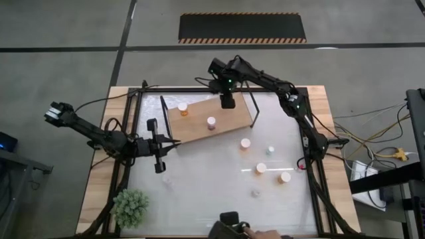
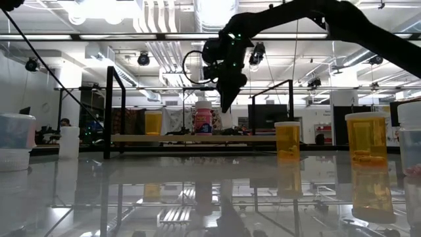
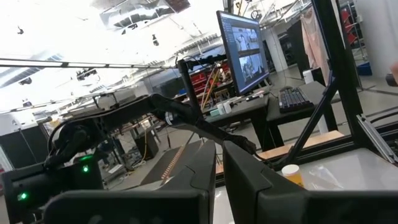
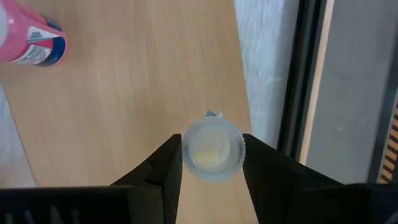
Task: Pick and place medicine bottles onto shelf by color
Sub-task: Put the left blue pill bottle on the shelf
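Overhead: right gripper [image 1: 227, 101] hangs over the shelf's [image 1: 199, 123] far edge; left gripper [image 1: 159, 166] waits clenched, left. Right wrist: fingers [image 4: 158, 171] clasp a clear bottle [image 4: 211, 151], upside down, cap down, over the board.

R fingers [image 4: 211, 163] clamped — L fingers [image 1: 159, 166] shut

Around your worktop [image 1: 199, 166] you have grey concrete floor [image 1: 60, 60], a black mat with hazard-striped edges [image 1: 242, 28], a small green plant [image 1: 130, 206], yellow cables [image 1: 392, 154], bright ceiling lights [image 2: 99, 8] and ducts overhead, a lit monitor [image 3: 244, 46], keyboard [image 3: 294, 99]
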You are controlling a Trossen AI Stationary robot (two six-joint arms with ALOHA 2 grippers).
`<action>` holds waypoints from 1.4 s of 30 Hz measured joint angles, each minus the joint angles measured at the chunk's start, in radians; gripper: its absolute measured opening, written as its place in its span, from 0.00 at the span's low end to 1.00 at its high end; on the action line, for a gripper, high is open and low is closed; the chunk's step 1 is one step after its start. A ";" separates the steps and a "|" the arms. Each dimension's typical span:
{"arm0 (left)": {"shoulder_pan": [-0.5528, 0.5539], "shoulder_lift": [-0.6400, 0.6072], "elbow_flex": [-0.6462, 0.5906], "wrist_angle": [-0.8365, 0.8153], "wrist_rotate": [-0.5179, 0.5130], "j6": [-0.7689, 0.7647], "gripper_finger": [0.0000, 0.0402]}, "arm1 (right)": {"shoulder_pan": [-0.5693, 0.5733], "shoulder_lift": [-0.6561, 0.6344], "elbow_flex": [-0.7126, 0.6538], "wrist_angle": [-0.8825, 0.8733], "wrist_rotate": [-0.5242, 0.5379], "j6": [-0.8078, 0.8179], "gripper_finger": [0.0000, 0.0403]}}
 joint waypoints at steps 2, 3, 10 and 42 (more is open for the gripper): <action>0.000 0.000 0.000 0.000 0.000 0.000 0.03 | 0.002 0.011 0.000 -0.001 0.000 0.012 0.33; 0.000 0.000 0.000 0.000 0.000 0.000 0.03 | 0.003 0.015 0.000 -0.001 0.000 0.015 0.33; 0.000 0.000 0.000 0.000 0.000 0.001 0.03 | 0.007 0.019 -0.001 -0.002 0.000 0.031 0.36; 0.000 -0.002 0.000 0.001 0.000 0.002 0.03 | 0.029 -0.026 0.012 -0.043 0.039 0.071 0.07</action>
